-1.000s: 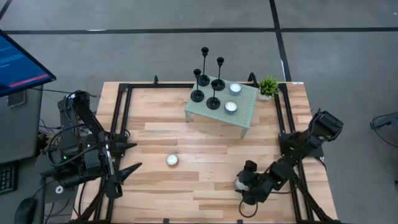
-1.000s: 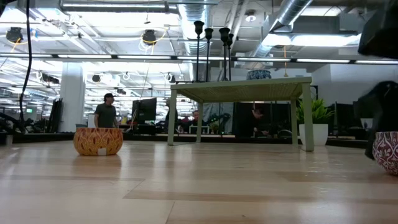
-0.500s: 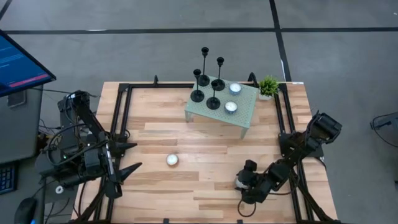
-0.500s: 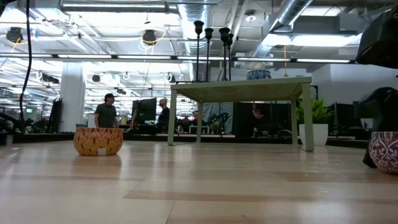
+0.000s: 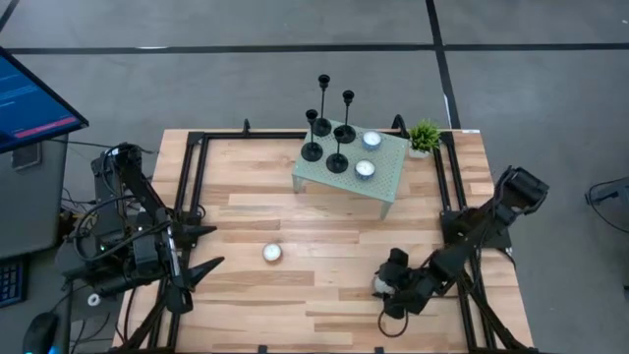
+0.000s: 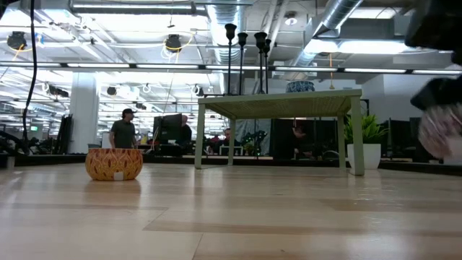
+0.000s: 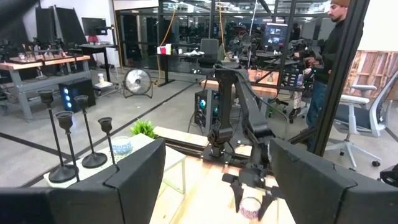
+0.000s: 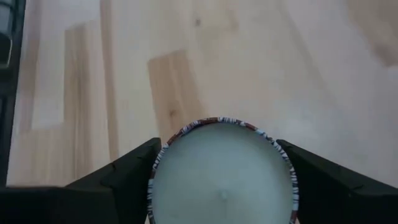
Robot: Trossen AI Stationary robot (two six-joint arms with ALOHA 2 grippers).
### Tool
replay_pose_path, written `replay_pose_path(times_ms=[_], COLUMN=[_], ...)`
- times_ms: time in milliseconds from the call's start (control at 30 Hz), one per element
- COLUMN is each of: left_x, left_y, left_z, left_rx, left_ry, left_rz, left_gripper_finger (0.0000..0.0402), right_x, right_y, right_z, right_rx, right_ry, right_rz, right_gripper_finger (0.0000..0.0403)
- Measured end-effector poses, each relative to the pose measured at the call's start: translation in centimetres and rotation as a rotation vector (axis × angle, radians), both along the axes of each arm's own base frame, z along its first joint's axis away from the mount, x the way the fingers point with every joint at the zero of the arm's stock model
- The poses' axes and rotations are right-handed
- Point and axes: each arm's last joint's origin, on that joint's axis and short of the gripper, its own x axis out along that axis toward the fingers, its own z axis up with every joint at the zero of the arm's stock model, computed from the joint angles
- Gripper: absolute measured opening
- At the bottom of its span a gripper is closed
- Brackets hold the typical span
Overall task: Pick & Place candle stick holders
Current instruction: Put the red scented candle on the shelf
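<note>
R tool [image 5: 382,287]: clenched on a patterned-rim candle [image 8: 222,172], one finger on each side of the cup; sits over near-right part of wooden tabletop [image 5: 246,221]. In low view the candle shows blurred at the picture's right edge, off the surface.

L tool [image 5: 204,248]: released, fingers spread, holding nothing; parked at near-left of tabletop.

Candle stick holders [image 5: 329,128]: four, black, all upright on the small green stand [image 5: 391,180] at far centre of tabletop, grouped on its left half, bases close together. Two white candles [image 5: 369,153] share the stand, right of the holders, one nearer the far edge, one nearer the front.

Other items: orange-patterned candle [image 5: 272,253] on bare wood, centre-near, well apart from both tools. Small potted plant [image 5: 425,136] just beside the stand's far-right corner.

Beyond tabletop: person [image 6: 123,129] standing in the room, low view.
</note>
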Motion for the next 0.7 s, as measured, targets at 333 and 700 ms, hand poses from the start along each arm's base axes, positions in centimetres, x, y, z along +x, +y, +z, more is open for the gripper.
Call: replay_pose_path(times_ms=[333, 700], left_x=[0.0, 0.0], left_y=[0.0, 0.0], left_z=[0.0, 0.0], left_rx=[0.001, 0.001], left_ry=[0.001, 0.001], left_rz=[0.0, 0.0], left_gripper_finger=[0.0287, 0.0287], right_x=[-1.3, -4.9], right_y=[-6.9, -17.3], right_z=[6.9, 12.0], right_rx=[0.017, -0.083], right_ry=[-0.05, -0.163], right_rz=[-0.173, -0.475], right_gripper_finger=[0.0287, 0.0287])
